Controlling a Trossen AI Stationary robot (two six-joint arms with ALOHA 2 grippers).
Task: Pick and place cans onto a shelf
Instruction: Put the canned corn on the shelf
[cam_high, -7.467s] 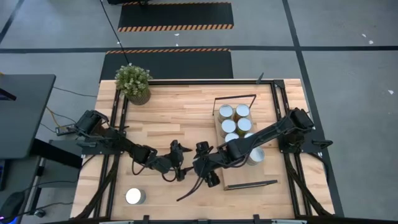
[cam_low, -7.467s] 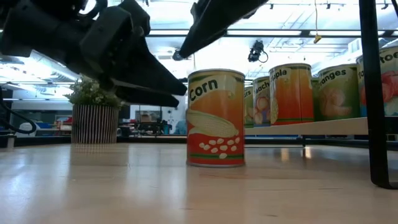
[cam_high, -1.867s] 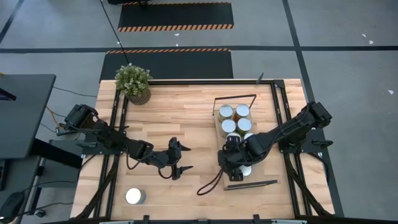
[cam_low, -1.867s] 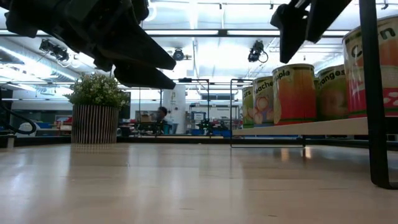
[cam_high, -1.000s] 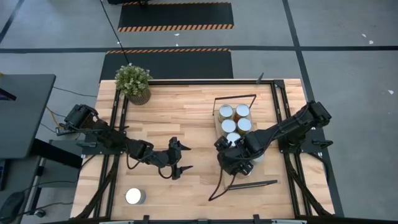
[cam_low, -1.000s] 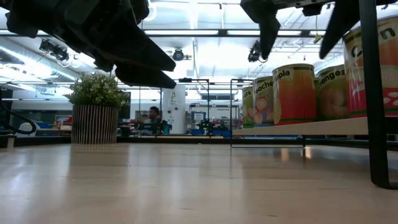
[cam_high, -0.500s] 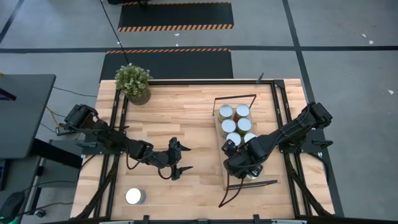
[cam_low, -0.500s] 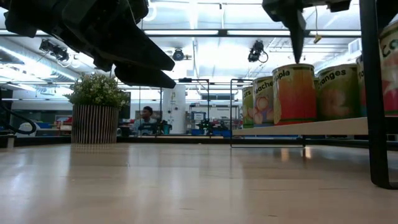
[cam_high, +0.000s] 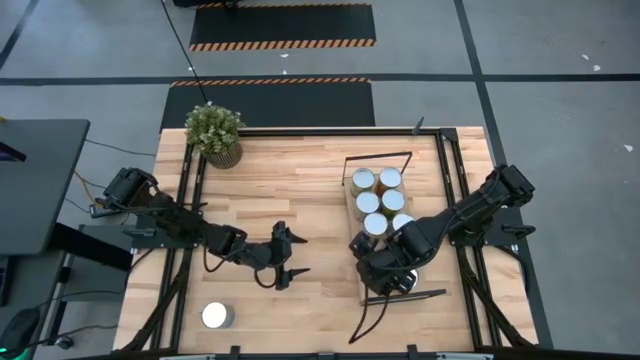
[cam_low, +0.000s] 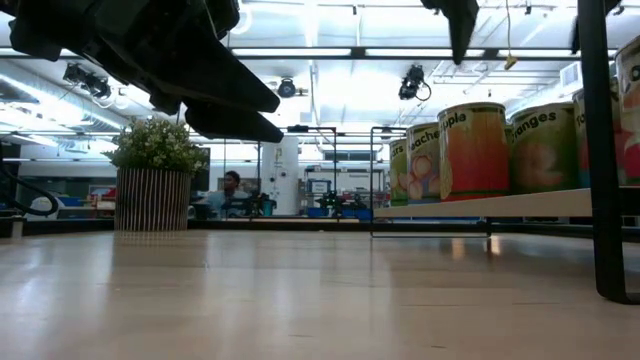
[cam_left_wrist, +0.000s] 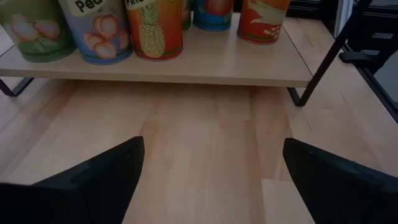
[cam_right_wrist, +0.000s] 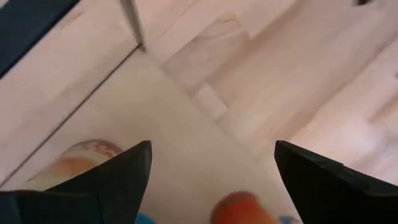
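Several cans (cam_high: 375, 200) stand upright on the shelf (cam_high: 432, 210) at the table's right; they also show in the low view (cam_low: 470, 150) and the left wrist view (cam_left_wrist: 154, 28). One silver-topped can (cam_high: 217, 316) stands on the table near the front left corner. My right gripper (cam_high: 385, 272) is open and empty above the shelf's near end; its wrist view (cam_right_wrist: 211, 174) shows shelf board and parts of two cans below it. My left gripper (cam_high: 287, 256) is open and empty above the table's middle, pointing toward the shelf (cam_left_wrist: 186, 65).
A potted plant (cam_high: 214, 132) stands at the far left corner. Black wire frames (cam_high: 378, 158) close the shelf's two short ends, the near one (cam_high: 405, 297) just beside my right gripper. Bare tabletop (cam_high: 300, 190) lies between the plant and the shelf.
My right gripper has moved right, over the shelf's near end, and is open and empty. The corn can has moved from the table onto the shelf; the other cans on the shelf have stayed where they were.
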